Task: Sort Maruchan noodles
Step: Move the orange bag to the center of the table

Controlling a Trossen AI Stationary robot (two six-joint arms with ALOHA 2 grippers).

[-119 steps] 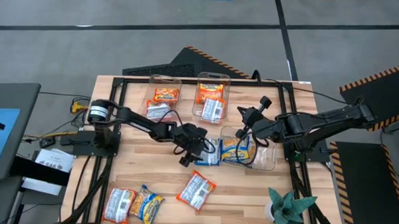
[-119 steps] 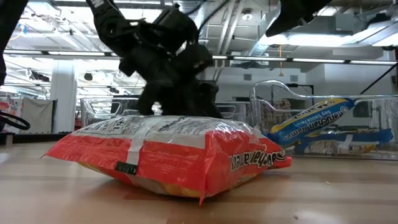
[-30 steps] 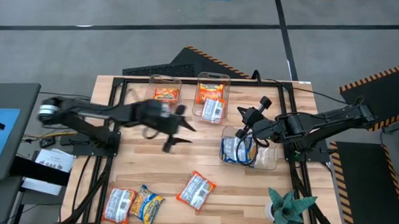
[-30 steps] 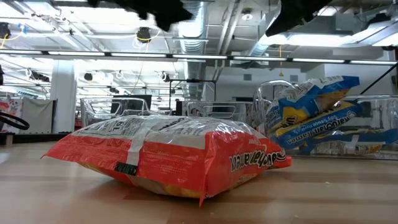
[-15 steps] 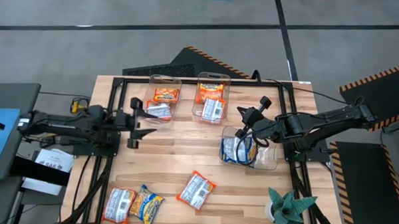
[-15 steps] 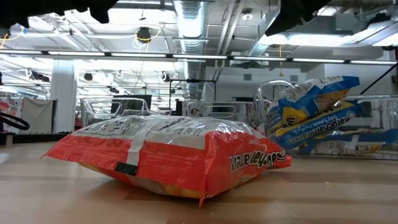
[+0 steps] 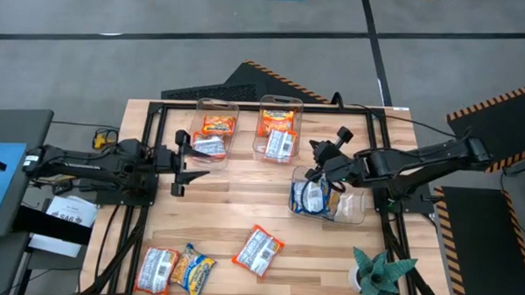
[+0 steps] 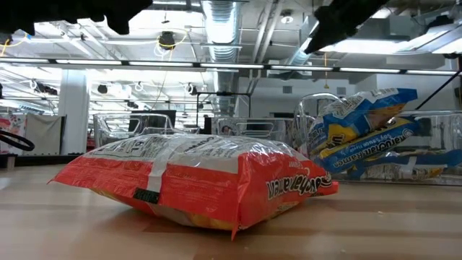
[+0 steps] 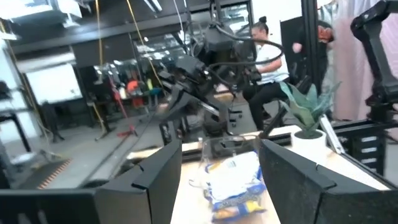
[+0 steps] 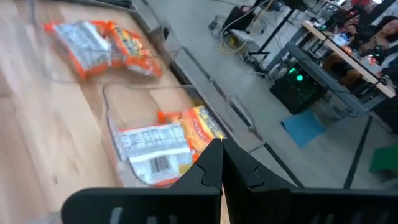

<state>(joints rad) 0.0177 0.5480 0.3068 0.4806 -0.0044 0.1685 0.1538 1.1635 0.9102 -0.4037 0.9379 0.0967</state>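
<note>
Blue-yellow Maruchan noodles (image 7: 313, 198) lie stacked in a clear bin (image 7: 352, 208) at the table's right. Two far bins (image 7: 216, 106) (image 7: 280, 103) each hold an orange packet and a silver-white one (image 10: 152, 146). An orange-red packet (image 7: 259, 250) lies flat mid-near (image 8: 195, 180), and two more packets (image 7: 158, 268) (image 7: 193, 269) lie at the near left. My left gripper (image 7: 190, 162) stands open and empty at the table's left edge (image 9: 217, 180). My right gripper (image 7: 316, 169) hangs shut above the blue packets' bin, holding nothing (image 10: 221, 163).
A small potted plant (image 7: 376, 274) stands at the near right corner. A black frame rail (image 7: 246, 105) runs round the table's far and side edges. Bare wood lies between the bins and the near packets. A person (image 9: 267, 56) sits in the room beyond the table.
My left gripper has drawn back from the middle of the table toward the left edge, staying open and empty, and has tipped up toward level. A blue packet has moved from beside the right bin into it; the other packets and the bins have stayed in place.
</note>
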